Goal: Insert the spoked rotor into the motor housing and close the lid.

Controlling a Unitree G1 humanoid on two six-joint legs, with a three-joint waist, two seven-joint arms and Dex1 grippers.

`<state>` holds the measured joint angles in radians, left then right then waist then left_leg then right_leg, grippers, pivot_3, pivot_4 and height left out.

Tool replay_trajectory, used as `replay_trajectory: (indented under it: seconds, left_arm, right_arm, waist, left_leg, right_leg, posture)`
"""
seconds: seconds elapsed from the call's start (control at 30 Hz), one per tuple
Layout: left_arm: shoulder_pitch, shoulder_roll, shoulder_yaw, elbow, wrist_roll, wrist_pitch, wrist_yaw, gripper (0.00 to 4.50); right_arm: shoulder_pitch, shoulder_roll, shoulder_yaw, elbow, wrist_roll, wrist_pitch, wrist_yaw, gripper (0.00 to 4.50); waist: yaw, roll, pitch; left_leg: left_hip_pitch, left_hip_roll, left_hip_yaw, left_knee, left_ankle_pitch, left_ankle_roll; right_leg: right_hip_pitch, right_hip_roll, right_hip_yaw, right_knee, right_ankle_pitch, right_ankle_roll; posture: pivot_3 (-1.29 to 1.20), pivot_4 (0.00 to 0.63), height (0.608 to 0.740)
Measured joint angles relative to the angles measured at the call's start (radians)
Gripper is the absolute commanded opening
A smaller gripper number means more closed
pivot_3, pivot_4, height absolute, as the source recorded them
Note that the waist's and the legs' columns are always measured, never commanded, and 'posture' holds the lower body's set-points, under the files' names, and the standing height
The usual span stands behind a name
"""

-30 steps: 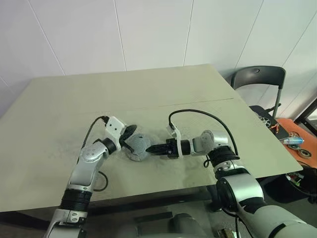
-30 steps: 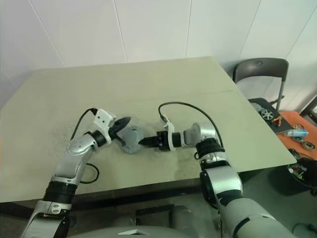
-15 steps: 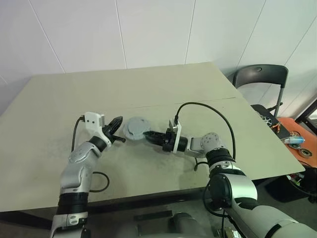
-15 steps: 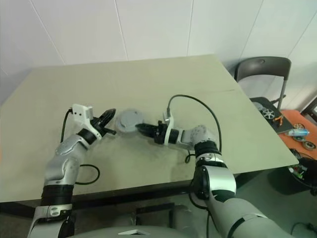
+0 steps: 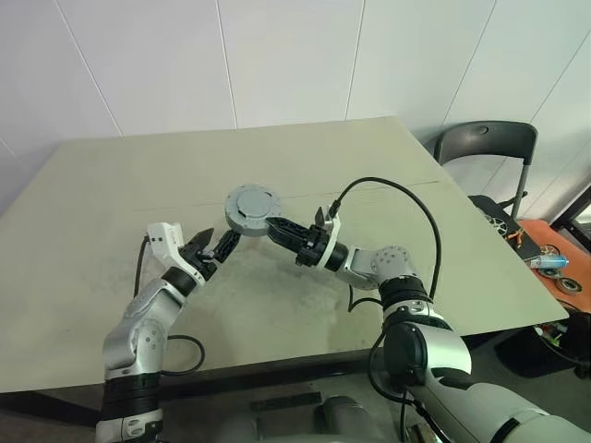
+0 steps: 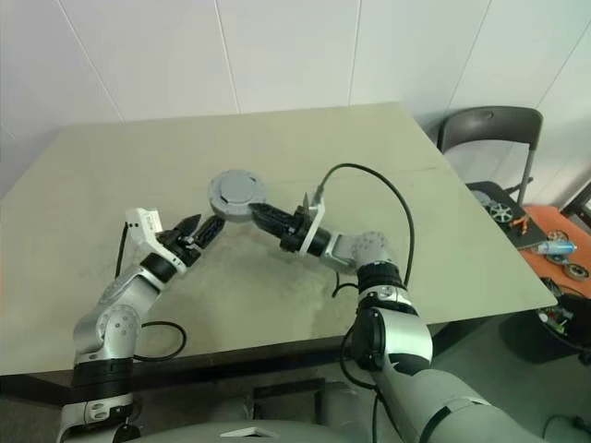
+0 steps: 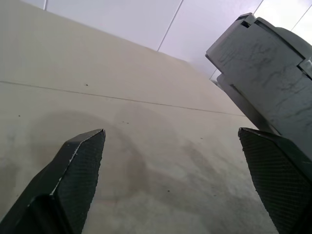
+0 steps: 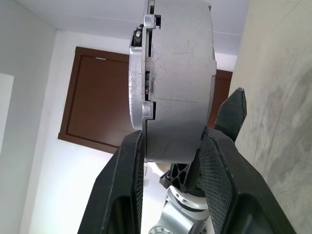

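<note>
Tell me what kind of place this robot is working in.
Probably a lab or workshop room, not a home. A plain beige work table stands against white panelled walls, a dark office chair sits at its far corner, and loose wheels and parts lie on an orange surface beside it.

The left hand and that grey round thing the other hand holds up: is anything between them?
Nothing. In the left eye view, the open left hand sits just below the motor housing; behind the gap is bare table.
</note>
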<state>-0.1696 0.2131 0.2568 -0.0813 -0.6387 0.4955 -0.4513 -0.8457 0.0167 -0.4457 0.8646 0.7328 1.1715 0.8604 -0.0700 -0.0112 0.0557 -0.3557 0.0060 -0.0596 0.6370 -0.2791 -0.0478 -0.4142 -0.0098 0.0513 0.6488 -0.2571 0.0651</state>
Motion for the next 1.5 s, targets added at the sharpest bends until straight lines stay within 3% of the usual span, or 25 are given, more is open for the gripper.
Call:
replay_trajectory:
  seconds: [0.5,0.97,1.5]
  left_arm:
    - [0.05,0.002,-0.064,-0.111,-0.082,0.037,-0.119,4.47]
    - [0.043,-0.027,-0.055,-0.074,-0.086,0.035,-0.084,4.47]
    - [-0.001,-0.111,-0.038,-0.066,-0.219,0.074,-0.033,4.47]
  right_arm:
    - [0.001,0.002,-0.057,0.003,0.042,-0.057,-0.041,1.3]
    - [0.007,0.005,-0.053,-0.002,0.05,-0.038,-0.052,1.3]
    - [0.026,0.007,0.017,-0.03,0.049,-0.021,-0.043,1.3]
  waist:
    - [-0.002,0.0,0.0]
    - [0.0,0.0,0.0]
    - [0.0,0.0,0.0]
  left_leg:
    - [0.001,0.0,0.0,0.001,0.0,0.0]
    - [0.0,0.0,0.0,0.003,0.0,0.0]
    - [0.0,-0.001,0.0,0.009,0.0,0.0]
  right_leg:
    - [0.001,0.0,0.0,0.0,0.0,0.0]
    - [0.001,0.0,0.0,0.0,0.0,0.0]
    - [0.004,0.0,0.0,0.0,0.001,0.002]
  posture:
    - [0.0,0.0,0.74]
    - [0.0,0.0,0.74]
    - [0.0,0.0,0.74]
